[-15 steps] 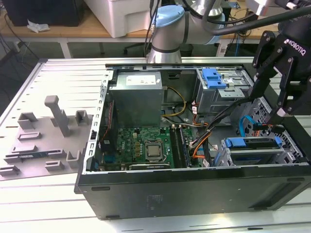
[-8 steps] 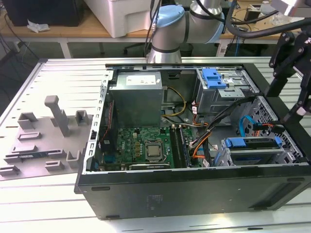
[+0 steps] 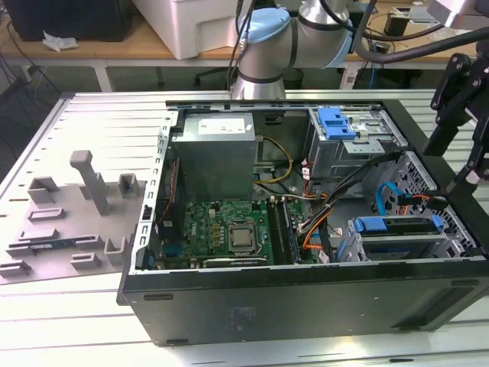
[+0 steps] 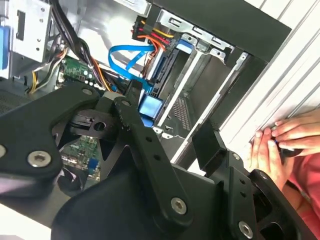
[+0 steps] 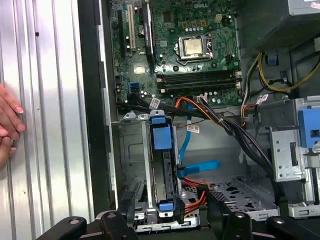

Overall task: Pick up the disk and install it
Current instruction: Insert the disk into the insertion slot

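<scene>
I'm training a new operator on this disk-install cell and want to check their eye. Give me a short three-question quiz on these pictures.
1. True or false: the silver hard drive in its blue plastic carrier lies flat on the silver ribbed table, outside the black computer case.
2. Multiple choice: the black gripper is (A) shut on the drive, (B) open, with nothing between its fingers, (C) shut on a yellow cable.
3. Fill in: in both wrist views a person's ____ rests on the table beside the case.

Key: 1 false, it stands on edge in the metal drive cage inside the case; 2 B; 3 hand.
</scene>
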Robot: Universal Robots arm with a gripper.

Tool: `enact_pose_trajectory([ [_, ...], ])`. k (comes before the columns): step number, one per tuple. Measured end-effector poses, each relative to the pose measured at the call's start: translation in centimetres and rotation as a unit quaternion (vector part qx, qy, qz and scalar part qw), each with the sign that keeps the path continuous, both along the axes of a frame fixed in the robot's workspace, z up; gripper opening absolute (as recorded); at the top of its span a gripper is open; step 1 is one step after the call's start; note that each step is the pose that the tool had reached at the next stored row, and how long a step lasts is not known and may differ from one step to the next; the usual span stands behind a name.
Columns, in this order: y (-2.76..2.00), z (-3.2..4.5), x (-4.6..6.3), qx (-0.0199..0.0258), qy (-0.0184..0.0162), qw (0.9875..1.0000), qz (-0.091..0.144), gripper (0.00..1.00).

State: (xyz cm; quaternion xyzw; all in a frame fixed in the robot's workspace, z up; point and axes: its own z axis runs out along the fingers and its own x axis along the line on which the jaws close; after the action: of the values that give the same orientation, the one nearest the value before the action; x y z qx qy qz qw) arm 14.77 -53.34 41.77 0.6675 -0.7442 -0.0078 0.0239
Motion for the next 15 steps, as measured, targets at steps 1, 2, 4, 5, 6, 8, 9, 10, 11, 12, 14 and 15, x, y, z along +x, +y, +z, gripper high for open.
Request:
enact_pose_trajectory([
  [1,0.01,-0.01,0.1,-0.0016,0.0000,1.0000,-0.003,0.68],
  [2,0.01,-0.01,0.2,-0.0062,0.0000,1.0000,-0.005,0.68],
  [4,0.03,-0.02,0.5,-0.0329,-0.0001,0.9994,-0.009,0.68],
  [5,0.14,-0.02,0.6,-0.0377,-0.0002,0.9992,-0.010,0.68],
  [6,0.28,-0.03,0.7,-0.0387,-0.0002,0.9992,-0.010,0.68],
  [8,0.74,-0.11,1.0,-0.0396,-0.0001,0.9991,-0.012,0.68],
  [9,0.89,-0.15,1.1,-0.0399,-0.0001,0.9991,-0.013,0.68],
  [10,1.21,-0.26,1.3,-0.0408,0.0000,0.9991,-0.014,0.68],
  [11,1.38,-0.40,1.5,-0.0420,0.0000,0.9990,-0.016,0.68],
  [12,1.52,-0.51,1.6,-0.0429,0.0001,0.9989,-0.018,0.68],
  [14,1.93,-0.73,2.0,-0.0445,0.0002,0.9988,-0.021,0.68],
  [15,2.05,-0.78,2.0,-0.0448,0.0002,0.9988,-0.021,0.68],
])
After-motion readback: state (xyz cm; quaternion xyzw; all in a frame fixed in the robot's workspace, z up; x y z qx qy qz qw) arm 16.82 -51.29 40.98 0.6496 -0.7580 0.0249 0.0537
